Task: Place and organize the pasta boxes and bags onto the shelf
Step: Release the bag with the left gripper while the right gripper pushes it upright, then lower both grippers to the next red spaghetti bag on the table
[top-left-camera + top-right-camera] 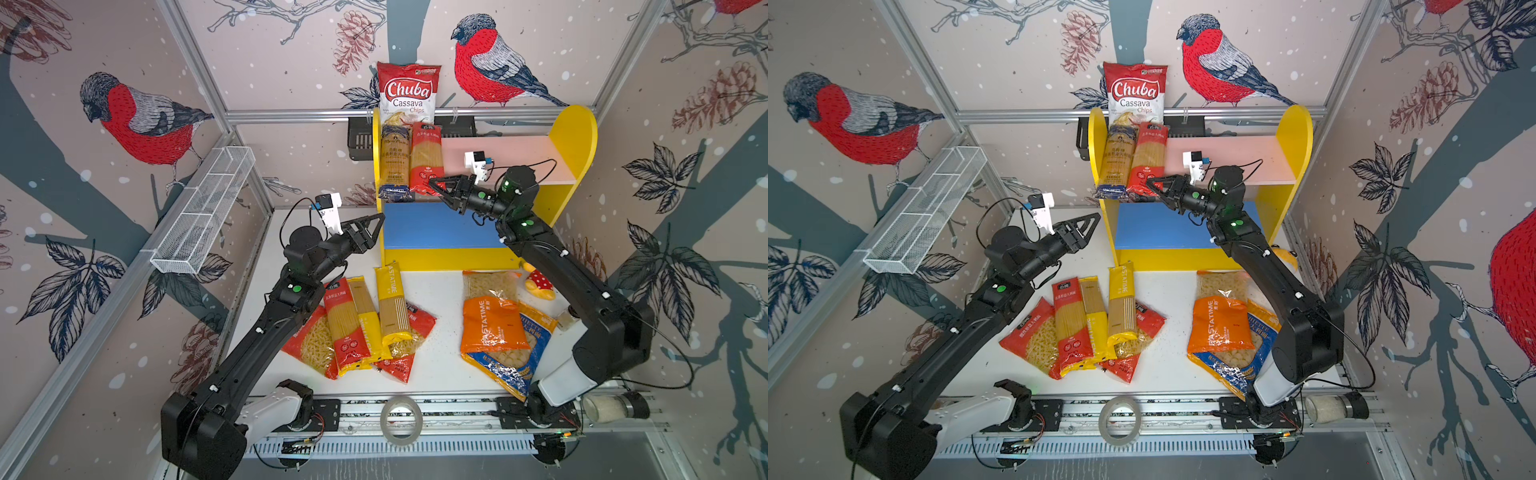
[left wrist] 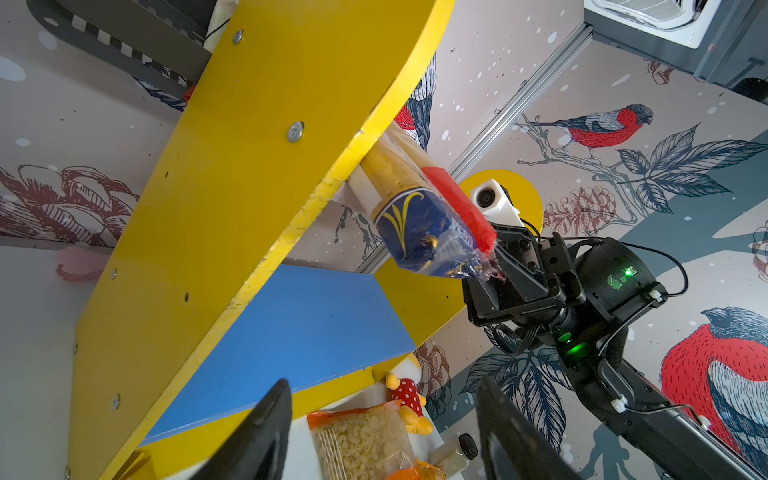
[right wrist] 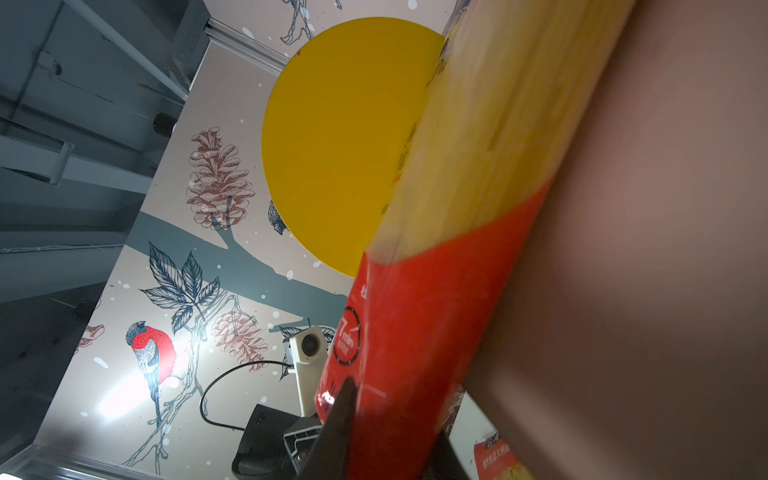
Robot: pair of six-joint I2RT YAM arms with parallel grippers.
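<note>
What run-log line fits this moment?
step: placing red spaghetti pack | right claw: shut on its front end | left claw: open, empty | pink upper board: dark blue pack lies beside red one

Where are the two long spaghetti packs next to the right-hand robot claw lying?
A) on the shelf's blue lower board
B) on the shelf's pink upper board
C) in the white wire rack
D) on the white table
B: in both top views the dark blue spaghetti pack and the red spaghetti pack lie side by side on the pink upper board, with their near ends hanging over its front edge.
</note>
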